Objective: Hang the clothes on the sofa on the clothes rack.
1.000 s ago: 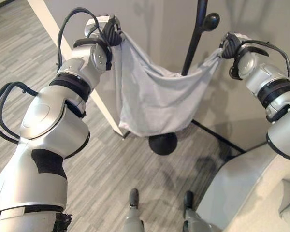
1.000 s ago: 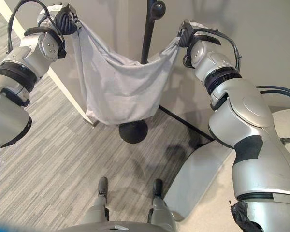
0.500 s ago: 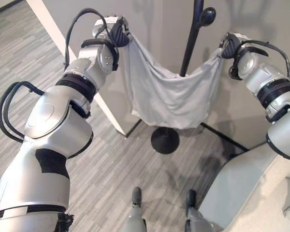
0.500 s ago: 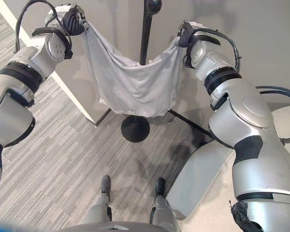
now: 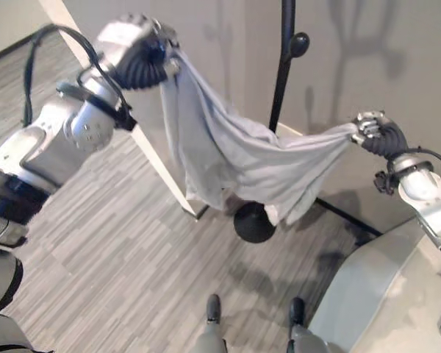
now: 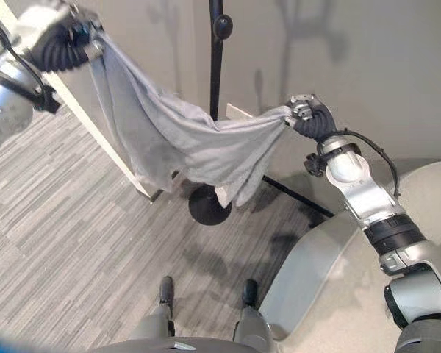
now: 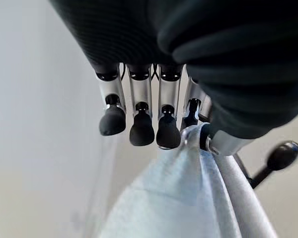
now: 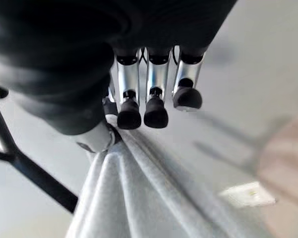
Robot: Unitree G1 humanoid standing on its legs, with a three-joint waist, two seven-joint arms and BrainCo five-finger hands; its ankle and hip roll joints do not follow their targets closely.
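A light grey garment (image 5: pixel 242 158) hangs stretched between my two hands in front of the black clothes rack pole (image 5: pixel 281 66). My left hand (image 5: pixel 143 59) is raised high at the left, shut on one end of the cloth (image 7: pixel 188 188). Lower, at the right, my right hand (image 5: pixel 378 134) is shut on the other end (image 8: pixel 139 193). The cloth sags in the middle and drapes down over the rack's round black base (image 5: pixel 253 220). A rack peg with a ball tip (image 5: pixel 300 44) sticks out beside the pole, above the cloth.
The light grey sofa (image 5: pixel 382 294) fills the lower right corner. A grey wall (image 6: pixel 367 66) stands behind the rack, with a white panel edge (image 5: pixel 143 140) running down at the left. Striped grey floor (image 5: pixel 117 257) lies open at the left and front.
My right hand has moved outward with its end of the cloth. My left hand has lifted and come nearer the camera, so the garment now slopes down to the right.
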